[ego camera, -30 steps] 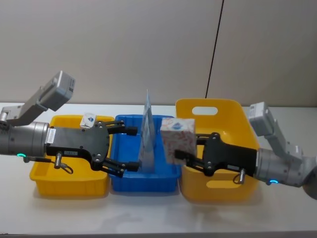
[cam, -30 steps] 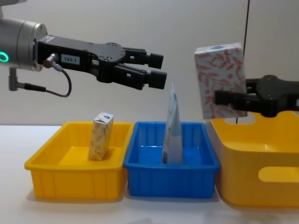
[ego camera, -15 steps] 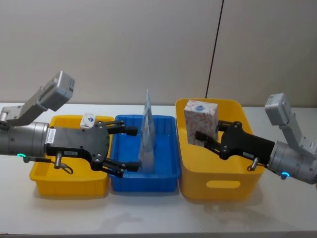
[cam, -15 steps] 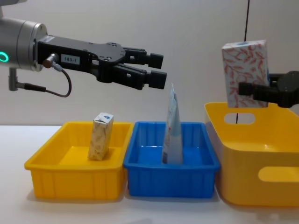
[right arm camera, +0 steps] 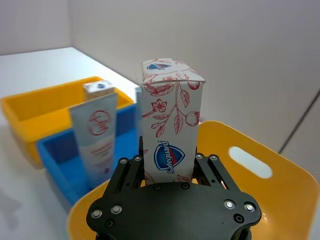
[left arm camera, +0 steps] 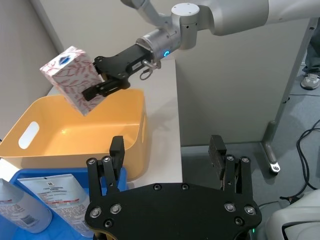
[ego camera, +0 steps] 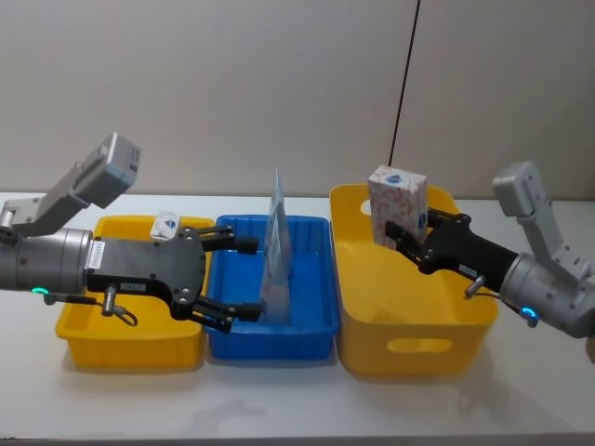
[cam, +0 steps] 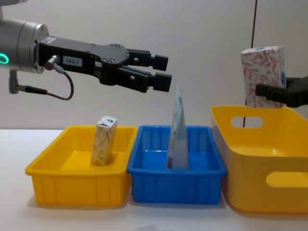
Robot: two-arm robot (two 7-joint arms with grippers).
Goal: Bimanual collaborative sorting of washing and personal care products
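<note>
A: Where to start?

B: Left of the blue bin [ego camera: 270, 342]: a yellow bin [ego camera: 130, 344], with a standing carton [cam: 104, 140] upright inside. Over the blue bin's left half, the left gripper [ego camera: 244, 279] — spread wide, empty, hanging higher than the tip of the pouch [ego camera: 276, 251] propped upright in the blue bin. Just right of the blue bin, a yellow tub [ego camera: 372, 348]. Above the tub's far side, the held carton [ego camera: 397, 204], upright, clamped low on the body by the right gripper [ego camera: 406, 234], bottom close to rim height.

A: Step in hand?

B: Probably a set-down into the tub, judging by the right gripper's move away from the blue bin. A pass across to the empty left gripper looks less likely. For the set-down: keep upright, lower into the open tub, let go only once the carton is down inside.

A: Edges to mind?

B: First the tub rim nearest the blue bin, then the pouch tip — tall, slim, likely easy to topple. Clear both from above. Plenty of open air over the blue bin between the two grippers; far less room down among the bin walls.
</note>
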